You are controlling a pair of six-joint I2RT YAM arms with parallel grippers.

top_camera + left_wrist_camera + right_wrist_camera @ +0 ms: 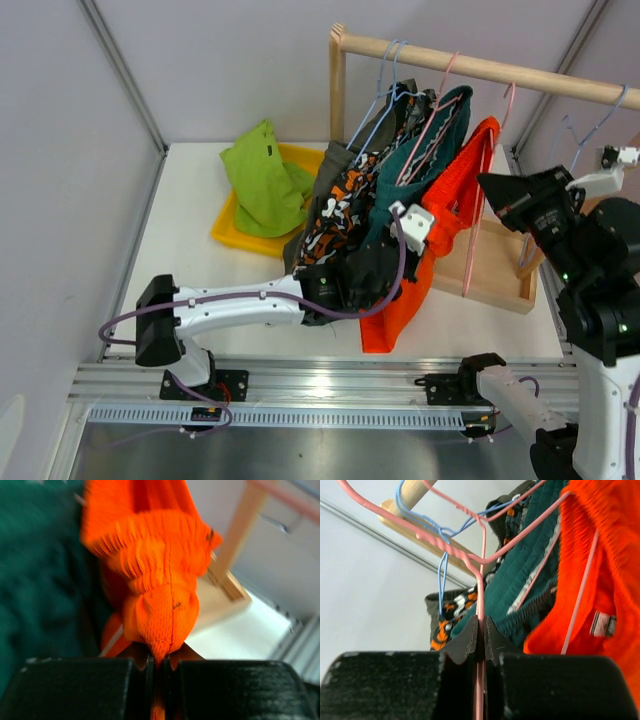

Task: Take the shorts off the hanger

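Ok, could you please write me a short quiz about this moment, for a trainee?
1. True or false: the left gripper is shut on the orange shorts.
2. The right gripper clamps: A) a blue hanger, B) a pink hanger, C) the wooden rail.
3. Where do the lime green shorts lie?

Key: 1 true; 2 B; 3 on the yellow tray.
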